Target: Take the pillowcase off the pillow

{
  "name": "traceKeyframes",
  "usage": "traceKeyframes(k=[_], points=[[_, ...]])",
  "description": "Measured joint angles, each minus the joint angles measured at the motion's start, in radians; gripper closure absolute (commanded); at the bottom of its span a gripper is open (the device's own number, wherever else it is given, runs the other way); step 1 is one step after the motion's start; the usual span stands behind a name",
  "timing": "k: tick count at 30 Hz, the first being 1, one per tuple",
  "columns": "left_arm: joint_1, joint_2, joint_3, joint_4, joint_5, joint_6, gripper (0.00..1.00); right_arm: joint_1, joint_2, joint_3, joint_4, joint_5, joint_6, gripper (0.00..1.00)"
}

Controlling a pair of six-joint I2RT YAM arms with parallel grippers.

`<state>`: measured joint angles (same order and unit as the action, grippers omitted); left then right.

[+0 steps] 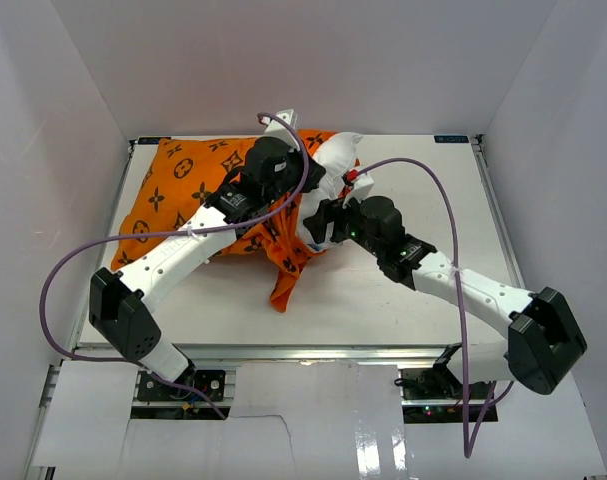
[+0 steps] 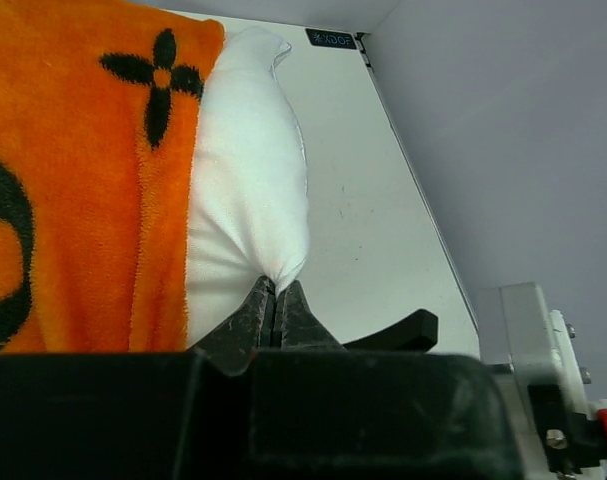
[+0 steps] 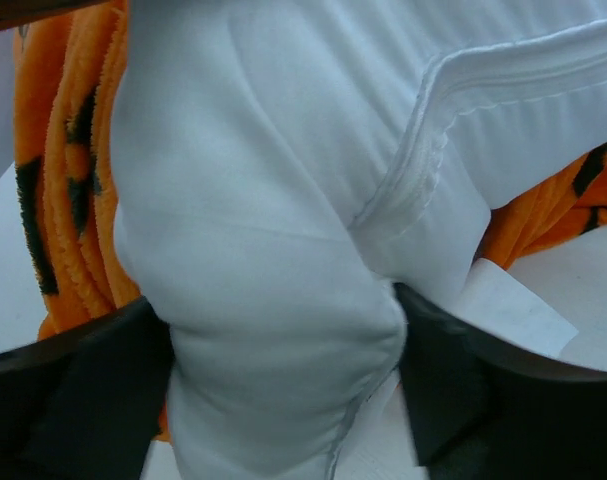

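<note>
Half-covering the pillow (image 3: 283,200), pillowcase (image 1: 183,190) shows black monograms; white tag (image 3: 508,310) unreadable

Fuzzy orange plush pillowcase (image 2: 73,200), smooth white cloth pillow (image 2: 248,180), matt table (image 2: 373,220).

The pillowcase (image 1: 183,195) is bright orange plush with black flower, diamond and monogram motifs. The pillow (image 1: 335,160), right of the pillowcase, is plain white. Cables (image 1: 438,190): purple. Table (image 1: 413,290): white.
</note>
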<state>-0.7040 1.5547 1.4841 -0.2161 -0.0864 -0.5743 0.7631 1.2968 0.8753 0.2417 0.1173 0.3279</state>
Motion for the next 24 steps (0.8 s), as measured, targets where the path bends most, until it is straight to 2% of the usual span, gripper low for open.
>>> traceKeyframes(k=[1,3,4,5,7,9,10,13,19,24], points=[[0.001,-0.005,-0.006,-0.003,-0.001,0.0,1.0,-0.006,0.018,0.0,0.018,-0.018,-0.002,0.33],[0.003,-0.013,-0.006,-0.016,-0.003,0.002,0.98,-0.013,0.044,0.0,0.047,-0.047,-0.004,0.63],[0.004,-0.017,-0.006,-0.025,-0.003,0.006,0.89,-0.014,0.051,0.0,0.057,-0.058,0.003,0.85],[0.005,-0.025,-0.006,-0.031,-0.003,0.009,0.79,-0.016,0.055,-0.002,0.076,-0.073,0.005,0.92],[0.005,-0.042,-0.001,-0.065,-0.013,0.023,0.58,-0.014,0.055,-0.004,0.105,-0.089,0.015,0.92],[0.002,-0.064,0.01,-0.095,-0.021,0.043,0.45,-0.018,0.05,-0.01,0.118,-0.083,0.015,0.92],[0.0,-0.08,0.019,-0.117,-0.035,0.05,0.35,-0.026,0.047,-0.018,0.124,-0.074,0.016,0.92],[-0.007,-0.145,0.032,-0.183,-0.09,0.072,0.21,-0.05,0.029,-0.052,0.12,-0.056,0.027,0.92],[-0.006,-0.257,0.014,-0.282,-0.182,0.095,0.16,-0.075,0.005,-0.068,0.113,-0.053,0.04,0.92],[-0.006,-0.228,-0.03,-0.324,-0.193,0.102,0.16,-0.075,0.003,-0.071,0.114,-0.053,0.054,0.92]])
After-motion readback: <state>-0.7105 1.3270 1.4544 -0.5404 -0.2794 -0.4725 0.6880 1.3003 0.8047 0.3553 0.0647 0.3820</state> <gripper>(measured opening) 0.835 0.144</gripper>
